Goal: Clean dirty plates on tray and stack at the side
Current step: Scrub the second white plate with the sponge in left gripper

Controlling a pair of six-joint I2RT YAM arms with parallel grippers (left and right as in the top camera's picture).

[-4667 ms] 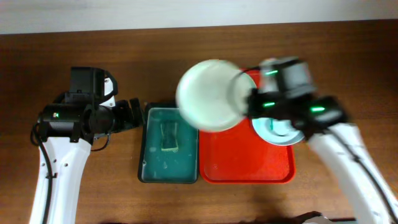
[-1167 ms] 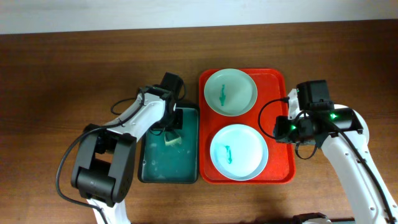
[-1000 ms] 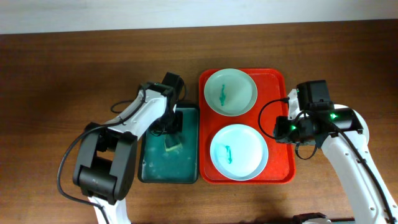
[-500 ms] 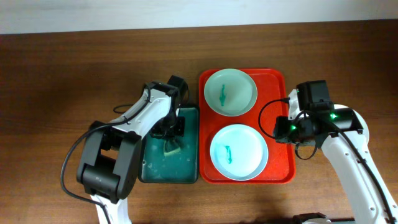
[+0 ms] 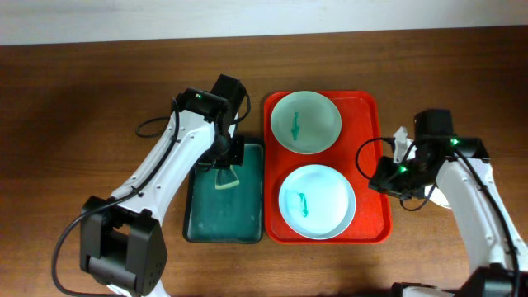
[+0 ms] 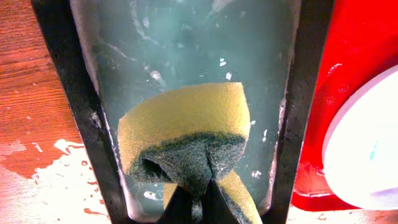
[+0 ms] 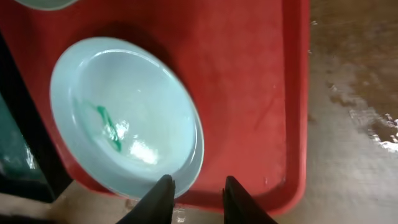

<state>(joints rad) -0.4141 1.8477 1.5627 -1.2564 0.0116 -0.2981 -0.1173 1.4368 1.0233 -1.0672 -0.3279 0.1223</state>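
Setting: a robot test bench in a lab, staged as a dishwashing station.

Evidence:
- Brown wood-grain table (image 5: 82, 99) set against a plain white wall (image 5: 247, 16) along 12 o'clock.
- Two white jointed arms with black housings, loose cables and lit green indicator lights. The left arm (image 5: 165, 165) comes in from 8 o'clock, the right arm (image 5: 470, 206) from 4 o'clock.
- The props are kitchen ware. A red tray (image 5: 367, 124) sits right of centre, with a pale plate (image 5: 306, 121) at its 12 o'clock and a second plate (image 5: 317, 201) at its 6 o'clock, both smeared teal.
- A dark green basin (image 5: 247, 223) at the tray's 9 o'clock is wet inside, with a yellow sponge (image 6: 186, 130) over it.
- Water spots (image 7: 373, 127) on the wood beside the tray.
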